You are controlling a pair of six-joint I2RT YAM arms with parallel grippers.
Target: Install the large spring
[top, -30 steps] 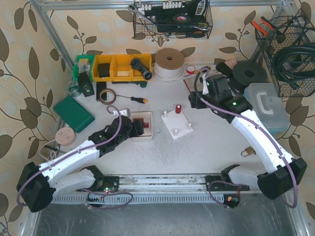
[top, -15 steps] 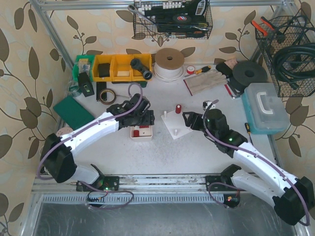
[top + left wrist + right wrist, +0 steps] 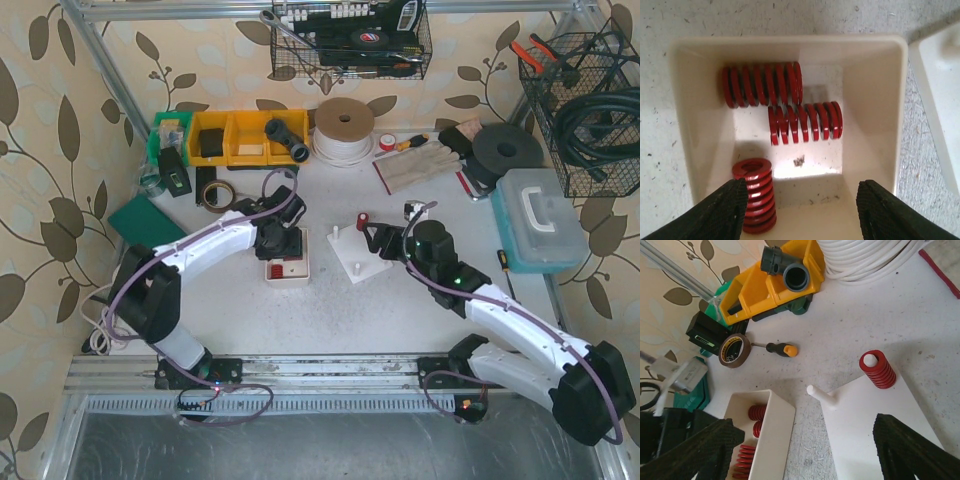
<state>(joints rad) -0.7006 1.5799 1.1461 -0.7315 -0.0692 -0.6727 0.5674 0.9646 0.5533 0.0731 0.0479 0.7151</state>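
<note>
A white tray holds three red springs: a larger one lying at the back, a shorter one lying mid-tray, and one standing upright by my left finger. My left gripper is open and empty, hovering over the tray. A white peg base carries one red spring on a peg; another peg is bare. My right gripper is open and empty well above the base's right side, and it also shows in the top view.
Yellow bins, a tape roll and a screwdriver lie behind the tray. A white cable coil, a red-edged glove, a black disc and a clear plastic case stand at the back right. A green box lies on the left.
My left gripper has moved lower over the tray. My right arm has swung from the back right down to the peg base.
</note>
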